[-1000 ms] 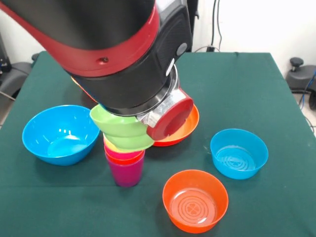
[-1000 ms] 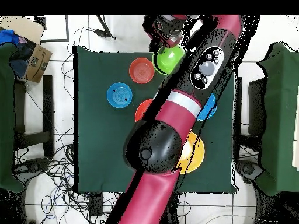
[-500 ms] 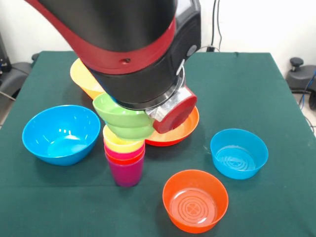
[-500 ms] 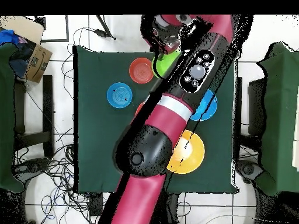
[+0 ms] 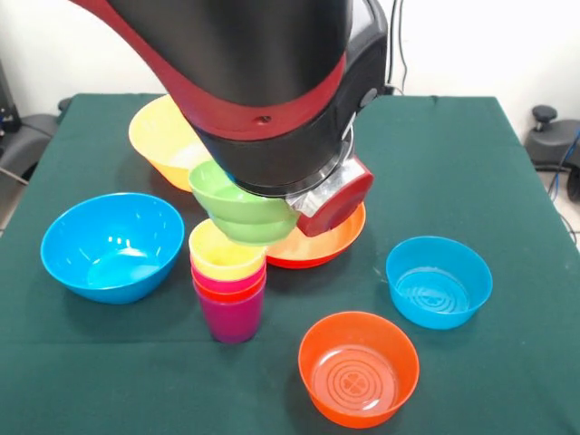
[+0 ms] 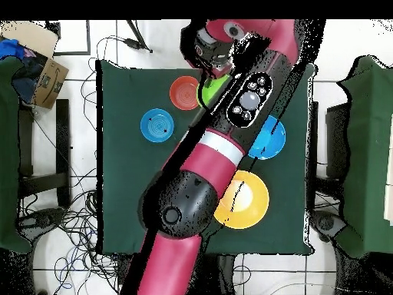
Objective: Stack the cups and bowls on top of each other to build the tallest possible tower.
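You see the arm (image 5: 263,82) filling the upper part of the front view, with the small green bowl (image 5: 243,210) carried tilted at its lower end. The end effector (image 5: 304,201) is mostly hidden behind the wrist and the bowl, so I cannot tell if its fingers are apart or together; the bowl hangs in the air under it, so it is probably held, but the grip itself does not show.

The green bowl is just above and a bit to the right of the tower (image 5: 228,290), not seated on it; its lower edge overlaps the yellow cup's rim in the front view. The tower stands upright on the desk (image 5: 471,163): purple cup at the bottom, then orange-red and crimson rims, and the yellow cup on top w/ its mouth open.

Around it in the front view:
- large blue bowl (image 5: 111,245) to the left of the tower, near it
- large orange-yellow bowl (image 5: 163,140) behind, partly covered by the arm
- wide red-orange bowl (image 5: 322,243) behind-right of the tower, partly under the wrist
- small blue bowl (image 5: 439,280) at the right
- small translucent orange bowl (image 5: 359,367) at the front, right of the tower

In the overhead view the arm crosses the desk diagonally and covers the tower; only a piece of the green bowl shows beside the wrist.
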Tool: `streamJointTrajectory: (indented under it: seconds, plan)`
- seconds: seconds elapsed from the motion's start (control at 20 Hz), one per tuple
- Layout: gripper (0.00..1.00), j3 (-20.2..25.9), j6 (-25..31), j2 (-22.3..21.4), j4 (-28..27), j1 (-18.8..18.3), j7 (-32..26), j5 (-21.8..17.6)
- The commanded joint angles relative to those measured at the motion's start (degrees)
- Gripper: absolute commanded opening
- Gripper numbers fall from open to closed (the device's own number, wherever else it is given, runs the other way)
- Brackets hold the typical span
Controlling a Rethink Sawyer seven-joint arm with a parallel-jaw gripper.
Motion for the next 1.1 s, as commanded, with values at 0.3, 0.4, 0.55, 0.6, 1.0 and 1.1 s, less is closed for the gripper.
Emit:
streamJointTrajectory:
  seconds: [0.3, 0.4, 0.55, 0.6, 1.0, 1.1]
  plan:
    - [0.0, 12.19, -5.64, -1.15, 4.58, 2.09, -1.18, -13.01]
    - [0.0, 13.28, -6.52, -1.3, 4.61, 2.14, -1.36, -14.06]
    - [0.0, 14.45, -8.02, -1.39, 3.95, 1.82, -1.6, -15.54]
    - [0.0, 14.85, -8.41, -1.46, 3.97, 1.86, -1.71, -16.11]
    - [0.0, 18.1, -11.03, -1.72, 3.06, 1.81, -0.84, -18.18]
    - [0.0, 18.8, -11.47, -1.79, 2.94, 1.98, -0.49, -18.55]
